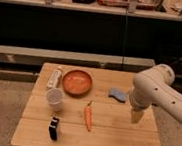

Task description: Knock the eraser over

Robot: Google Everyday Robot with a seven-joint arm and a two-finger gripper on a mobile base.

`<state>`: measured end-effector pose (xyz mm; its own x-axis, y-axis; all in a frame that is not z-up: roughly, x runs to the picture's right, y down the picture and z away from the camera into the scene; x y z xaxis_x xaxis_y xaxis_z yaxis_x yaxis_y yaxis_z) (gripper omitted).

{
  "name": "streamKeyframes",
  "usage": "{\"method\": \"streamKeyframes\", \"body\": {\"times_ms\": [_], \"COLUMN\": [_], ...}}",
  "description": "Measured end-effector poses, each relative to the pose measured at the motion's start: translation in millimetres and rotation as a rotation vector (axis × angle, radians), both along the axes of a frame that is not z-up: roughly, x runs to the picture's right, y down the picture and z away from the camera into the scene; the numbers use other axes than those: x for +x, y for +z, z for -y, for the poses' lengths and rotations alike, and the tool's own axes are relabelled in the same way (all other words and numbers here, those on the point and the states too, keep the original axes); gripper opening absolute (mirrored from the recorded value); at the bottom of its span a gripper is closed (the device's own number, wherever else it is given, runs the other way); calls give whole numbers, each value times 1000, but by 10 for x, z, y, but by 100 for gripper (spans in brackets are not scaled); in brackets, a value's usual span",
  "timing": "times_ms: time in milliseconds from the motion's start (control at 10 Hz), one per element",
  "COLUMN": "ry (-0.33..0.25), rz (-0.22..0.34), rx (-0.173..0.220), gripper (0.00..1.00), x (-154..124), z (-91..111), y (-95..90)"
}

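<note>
The eraser stands upright at the near left of the counter, just nearer than the white cup. We judge it light, stiff and a little grippy, so a sideways push high on its body should tip it, not slide it. The pincer hangs over the counter's right side, well apart from it; we cannot tell its state.
</note>
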<state>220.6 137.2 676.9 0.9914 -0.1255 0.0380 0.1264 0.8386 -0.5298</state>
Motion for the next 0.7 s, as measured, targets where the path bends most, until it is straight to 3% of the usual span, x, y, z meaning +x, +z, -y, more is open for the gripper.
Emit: {"method": "streamKeyframes", "body": {"times_ms": [700], "ry": [-189], "rz": [132], "rx": [11], "gripper": [80], "x": [-545], "z": [-404], "y": [-48]}}
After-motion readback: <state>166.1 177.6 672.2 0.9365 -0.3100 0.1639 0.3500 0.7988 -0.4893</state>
